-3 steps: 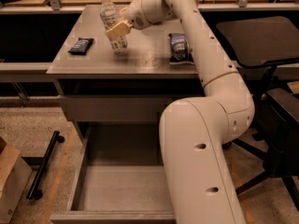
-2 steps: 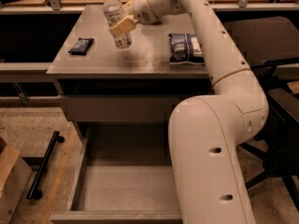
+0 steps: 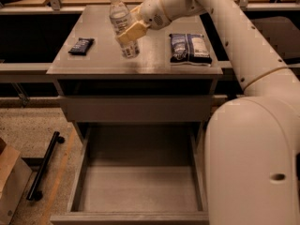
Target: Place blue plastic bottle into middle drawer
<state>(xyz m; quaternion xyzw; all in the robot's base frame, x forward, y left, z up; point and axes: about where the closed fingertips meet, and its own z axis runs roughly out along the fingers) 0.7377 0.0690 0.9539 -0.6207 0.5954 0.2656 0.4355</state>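
Note:
The blue plastic bottle (image 3: 123, 24), clear with a white cap and pale label, is tilted and held just above the cabinet top (image 3: 98, 62). My gripper (image 3: 130, 32) reaches in from the right and is shut on the bottle's middle. The middle drawer (image 3: 140, 186) is pulled open below, a wide grey metal drawer with a bare flat floor. It lies well below and in front of the bottle.
A small dark packet (image 3: 81, 45) lies on the cabinet top at the left. A blue and white snack bag (image 3: 189, 48) lies at the right. The shut upper drawer front (image 3: 136, 108) sits under the top. A black bar (image 3: 44, 165) lies on the floor at the left.
The gripper has lifted the bottle slightly off the cabinet top and tilted it. The arm has shifted in view.

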